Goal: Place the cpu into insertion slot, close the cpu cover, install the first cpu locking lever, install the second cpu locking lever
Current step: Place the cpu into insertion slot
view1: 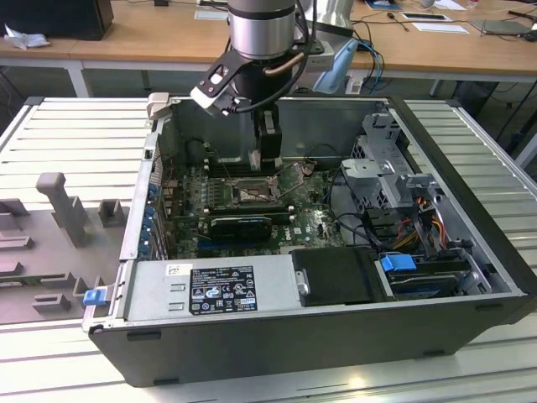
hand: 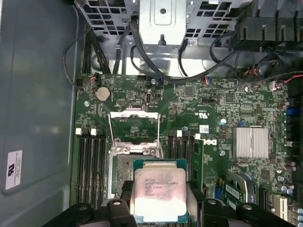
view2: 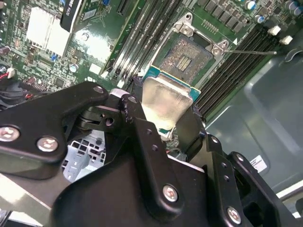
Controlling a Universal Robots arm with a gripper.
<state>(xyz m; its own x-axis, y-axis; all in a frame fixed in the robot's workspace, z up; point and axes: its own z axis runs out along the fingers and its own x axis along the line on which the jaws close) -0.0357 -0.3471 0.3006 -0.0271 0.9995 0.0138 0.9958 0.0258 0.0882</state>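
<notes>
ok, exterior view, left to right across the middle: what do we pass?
Grey fixture blocks → insertion slot → drive cage.

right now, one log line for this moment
gripper: shut on cpu | cpu: near insertion slot, not seated | cpu cover: open
</notes>
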